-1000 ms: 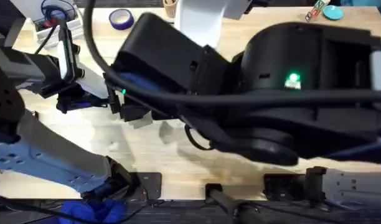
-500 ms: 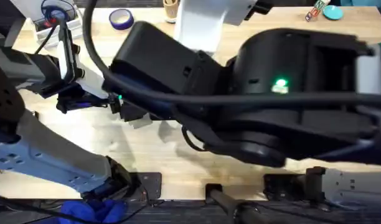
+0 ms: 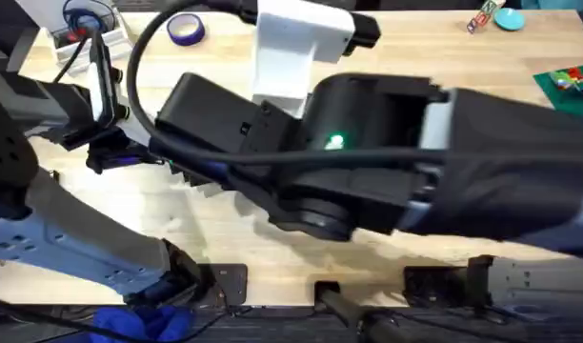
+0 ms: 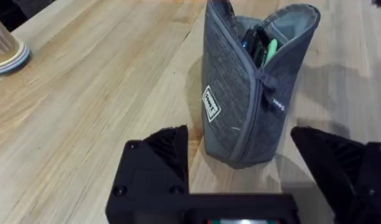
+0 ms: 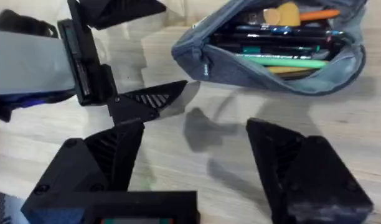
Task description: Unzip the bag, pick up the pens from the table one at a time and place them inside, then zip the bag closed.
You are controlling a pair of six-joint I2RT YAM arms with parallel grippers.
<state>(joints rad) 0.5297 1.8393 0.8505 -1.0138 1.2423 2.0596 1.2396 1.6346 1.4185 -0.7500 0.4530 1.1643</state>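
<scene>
I see the bag (image 4: 253,87) standing unzipped on the desk (image 4: 97,81) just ahead of both jaws, pens (image 5: 284,53) already inside (green one on top). Left jaws (image 4: 240,165) and right jaws (image 5: 197,162) are spread, empty. Zipping is next: one must pinch the pull tab (image 4: 271,96).

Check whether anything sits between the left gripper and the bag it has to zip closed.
Nothing visible does. In the left wrist view, the bag stands open on bare table just beyond the open left gripper, pens inside.
</scene>
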